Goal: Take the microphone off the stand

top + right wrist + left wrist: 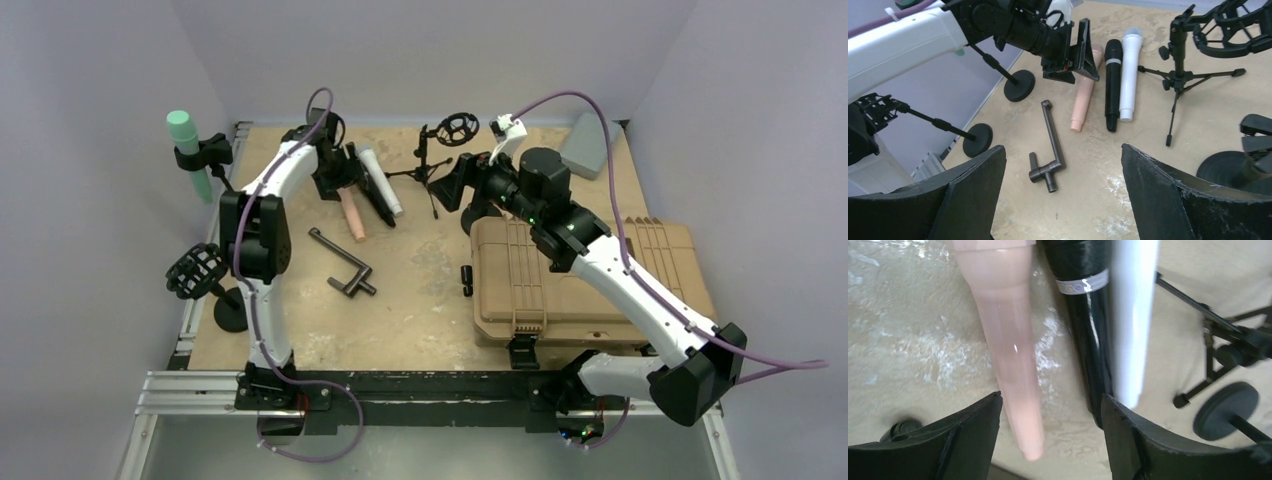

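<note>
A mint-green microphone stands clamped in a black stand at the far left edge. Three more microphones lie side by side on the table: pink, black and white. My left gripper is open just over the tail ends of the pink and black ones, its fingers clear of both. It also shows in the top view. My right gripper is open and holds nothing, hovering mid-table near the tripod stand, whose shock mount is vacant.
A metal crank lies on the table in front of the microphones. Two round-based stands sit at the left. A tan hard case fills the right side. A grey wedge rests at the back right.
</note>
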`<state>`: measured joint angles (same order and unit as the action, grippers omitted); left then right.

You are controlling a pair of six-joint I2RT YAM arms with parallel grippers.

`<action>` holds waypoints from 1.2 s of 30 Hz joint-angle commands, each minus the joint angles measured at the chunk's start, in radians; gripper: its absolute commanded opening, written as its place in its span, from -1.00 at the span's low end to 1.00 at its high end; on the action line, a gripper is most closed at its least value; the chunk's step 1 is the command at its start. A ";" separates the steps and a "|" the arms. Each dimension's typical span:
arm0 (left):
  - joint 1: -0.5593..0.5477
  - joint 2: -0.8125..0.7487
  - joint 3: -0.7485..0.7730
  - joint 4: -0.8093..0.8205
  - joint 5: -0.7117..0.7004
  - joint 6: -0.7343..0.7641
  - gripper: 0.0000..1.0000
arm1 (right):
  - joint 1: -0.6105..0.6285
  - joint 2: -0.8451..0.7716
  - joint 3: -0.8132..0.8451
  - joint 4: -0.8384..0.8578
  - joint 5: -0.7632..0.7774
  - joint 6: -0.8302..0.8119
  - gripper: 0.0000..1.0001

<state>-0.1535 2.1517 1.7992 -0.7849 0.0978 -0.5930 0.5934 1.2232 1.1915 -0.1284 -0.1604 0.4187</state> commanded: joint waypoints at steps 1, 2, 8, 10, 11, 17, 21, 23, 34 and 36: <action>-0.005 -0.187 -0.031 0.036 0.018 -0.026 0.43 | 0.038 0.011 0.043 0.072 -0.018 0.035 0.68; -0.008 -0.227 -0.058 0.056 0.004 -0.022 0.44 | 0.047 0.020 0.052 0.069 -0.018 0.037 0.68; -0.020 -0.404 -0.125 0.090 0.000 0.012 0.61 | 0.118 0.054 0.063 0.096 0.006 0.055 0.68; -0.039 -0.472 -0.161 0.118 -0.017 0.030 0.64 | 0.141 0.076 0.081 0.101 0.003 0.062 0.68; -0.052 -0.500 -0.168 0.126 -0.027 0.044 0.65 | 0.157 0.084 0.086 0.107 0.006 0.065 0.69; -0.123 -0.674 -0.151 0.114 -0.048 0.134 0.65 | 0.246 0.143 0.082 0.180 -0.003 0.097 0.69; -0.130 -0.879 -0.221 0.105 -0.007 0.163 0.65 | 0.298 0.197 0.090 0.237 -0.020 0.092 0.70; -0.130 -1.007 -0.271 0.083 0.017 0.189 0.65 | 0.326 0.232 0.091 0.276 -0.040 0.092 0.71; -0.130 -1.549 -0.304 -0.317 -0.343 0.321 0.64 | 0.479 0.476 0.183 0.543 -0.106 0.285 0.86; -0.130 -1.595 -0.261 -0.366 -0.396 0.333 0.64 | 0.506 0.527 0.211 0.614 -0.098 0.387 0.89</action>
<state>-0.2882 0.5953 1.4963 -0.9688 -0.1268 -0.3248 1.0595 1.7012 1.3186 0.2584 -0.2371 0.6022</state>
